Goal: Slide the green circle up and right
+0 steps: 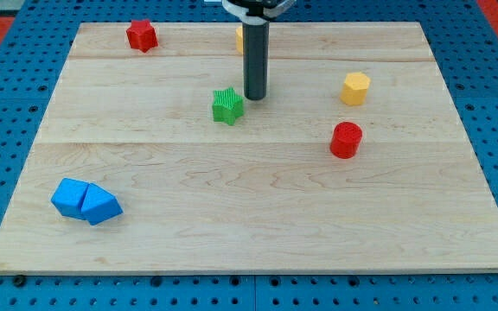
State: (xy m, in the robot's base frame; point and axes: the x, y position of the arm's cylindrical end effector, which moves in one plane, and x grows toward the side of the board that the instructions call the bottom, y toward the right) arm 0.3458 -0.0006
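The only green block I see is a green star-shaped one [227, 105], a little above the middle of the wooden board [258, 199]. No green circle shows. My tip [255, 96] rests on the board just right of the green star and slightly above it, very close to it; I cannot tell whether they touch. The dark rod rises straight from the tip to the view's top edge.
A red star [142, 35] lies at the top left. A yellow block [239, 38] is partly hidden behind the rod. A yellow hexagon [355, 88] and a red cylinder [346, 139] lie at the right. Two blue blocks [85, 201] touch at the bottom left.
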